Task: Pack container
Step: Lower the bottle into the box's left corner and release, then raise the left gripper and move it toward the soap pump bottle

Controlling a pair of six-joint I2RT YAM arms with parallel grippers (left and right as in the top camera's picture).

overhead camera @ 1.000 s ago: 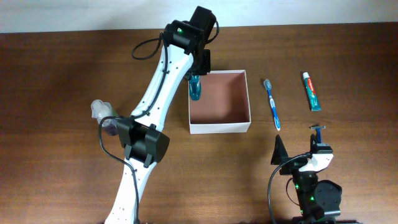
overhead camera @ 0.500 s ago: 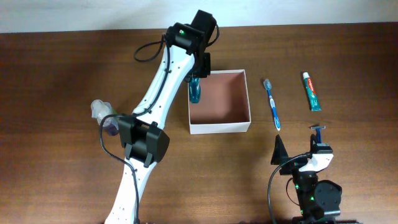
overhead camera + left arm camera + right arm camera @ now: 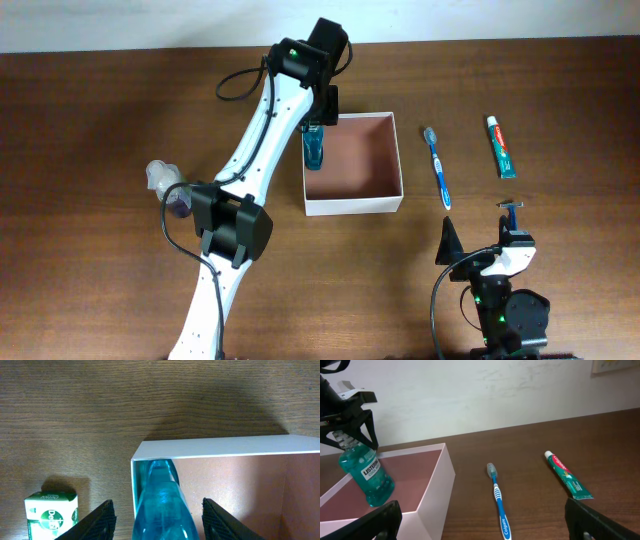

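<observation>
Mouthwash bottle [image 3: 367, 477], teal with a white label, leans tilted inside the container [image 3: 353, 206], in its far-left corner and close against the left wall. The container, a square shallow box with white walls and a reddish-brown inside, sits around the middle of the wooden table [image 3: 100, 120], a little toward the far side. The left gripper [image 3: 159, 510] hangs over that corner with its fingers spread to either side of the bottle's upper part, and the left wrist view shows a gap on each side, so nothing is pinched. Just left of the container, outside it, a small green-and-white box [image 3: 51, 515] stands on the wood. To the right of the container lies a blue toothbrush [image 3: 438, 168], apart from the wall, and farther right a toothpaste tube [image 3: 501, 146]. A razor [image 3: 511, 209] lies nearer, beside the right arm. The right gripper [image 3: 481, 510] is held above the table at the near right, its fingers spread wide and holding nothing.
</observation>
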